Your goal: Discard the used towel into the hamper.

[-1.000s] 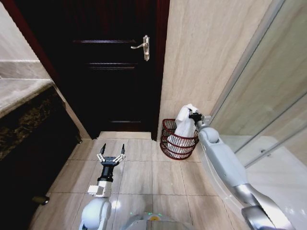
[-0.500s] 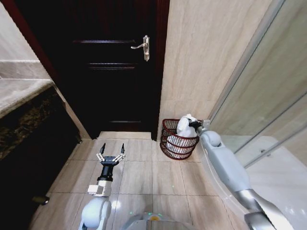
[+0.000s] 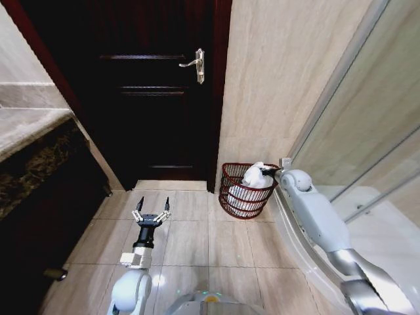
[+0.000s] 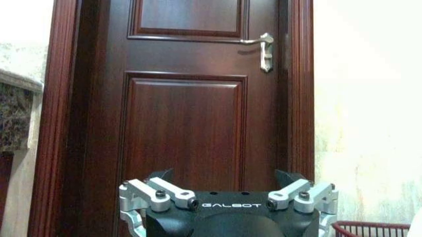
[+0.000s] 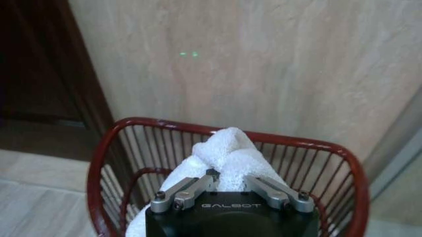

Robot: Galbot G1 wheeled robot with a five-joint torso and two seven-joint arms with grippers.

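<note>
Now that my right gripper (image 5: 228, 178) has lowered the towel (image 3: 252, 176) into the hamper (image 3: 237, 200), still pinching it, release remains.

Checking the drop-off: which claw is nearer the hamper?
The right. The right claw is at the hamper rim, pinching the white towel that sits inside it. The left claw hangs open over the floor tiles, off to the hamper's left.
</note>
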